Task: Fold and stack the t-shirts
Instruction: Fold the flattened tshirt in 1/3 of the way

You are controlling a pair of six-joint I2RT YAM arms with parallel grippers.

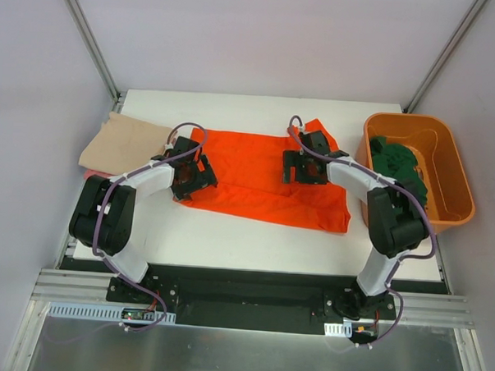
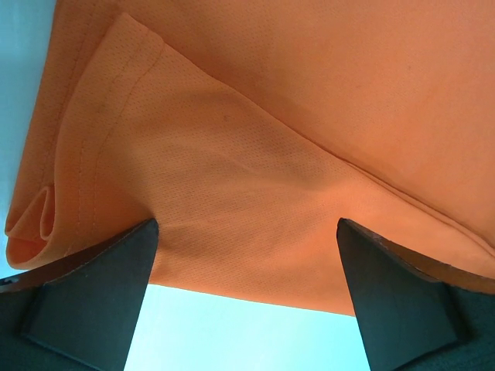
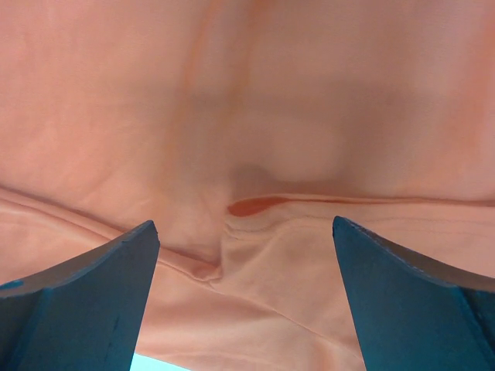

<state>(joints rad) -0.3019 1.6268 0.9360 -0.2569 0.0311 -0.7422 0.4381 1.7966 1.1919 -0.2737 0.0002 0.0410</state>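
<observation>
A white counter is enclosed by plain pale walls and is evenly lit. Slanted metal struts are seen running to its back corners. Along the near edge a black plate is mounted beside an aluminium rail, and a grey metal sheet is laid beyond it

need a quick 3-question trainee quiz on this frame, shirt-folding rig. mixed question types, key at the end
1. True or false: the left gripper and right gripper both stand open over the orange t-shirt.
2. The dark green t-shirt is: A) under the left gripper; B) in the orange bin; C) held by the right gripper.
3. What colour is the folded t-shirt to the left of the left gripper?

Key: 1 true; 2 B; 3 beige.
</observation>
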